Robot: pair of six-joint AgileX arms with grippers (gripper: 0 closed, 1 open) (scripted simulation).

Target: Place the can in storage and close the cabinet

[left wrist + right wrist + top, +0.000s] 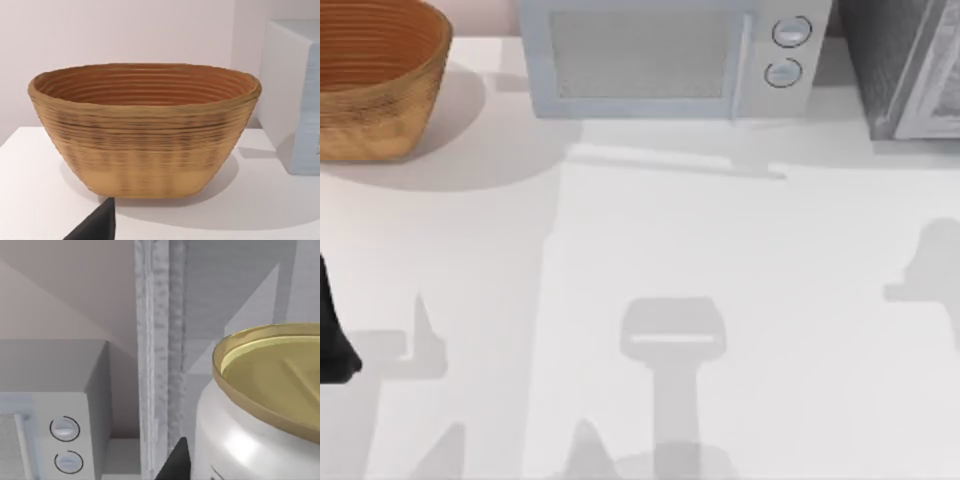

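No text, brand, number or sign can be read. The white-labelled tin can with a gold metal top (260, 405) shows only the edge of a dark mark, too little to read.

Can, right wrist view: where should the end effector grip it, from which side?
Probably the can by its white side wall, below the gold rim, pinched across its width: round body, recessed lid offers no hold. Come from the side away from the cabinet behind it. The right end effector is beside the can; left arm sits at the table's left edge.
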